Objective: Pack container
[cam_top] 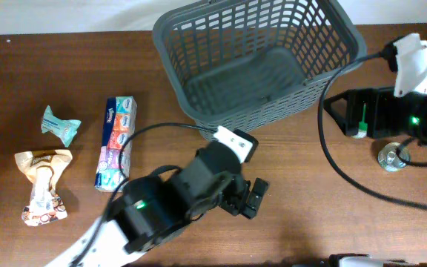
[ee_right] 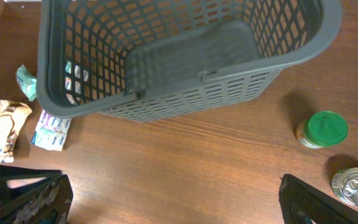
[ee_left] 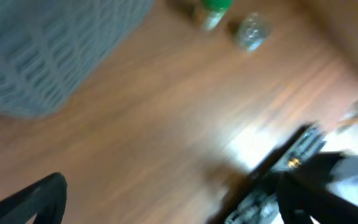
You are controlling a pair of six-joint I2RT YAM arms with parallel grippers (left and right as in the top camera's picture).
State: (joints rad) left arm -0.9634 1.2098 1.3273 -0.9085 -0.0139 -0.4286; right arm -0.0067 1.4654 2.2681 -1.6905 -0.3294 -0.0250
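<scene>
Two arms [cam_top: 169, 204] [cam_top: 410, 115]; one container [cam_top: 273, 111]; three packets [cam_top: 117, 142] [cam_top: 59, 124] [cam_top: 43, 185]

Even indoor light, left wrist view motion-blurred with tabletop [ee_left: 185, 118] glare.

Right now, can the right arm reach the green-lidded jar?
Probably yes: the right gripper is open, and the green-lidded jar stands upright close ahead of it, with nothing between them.
</scene>
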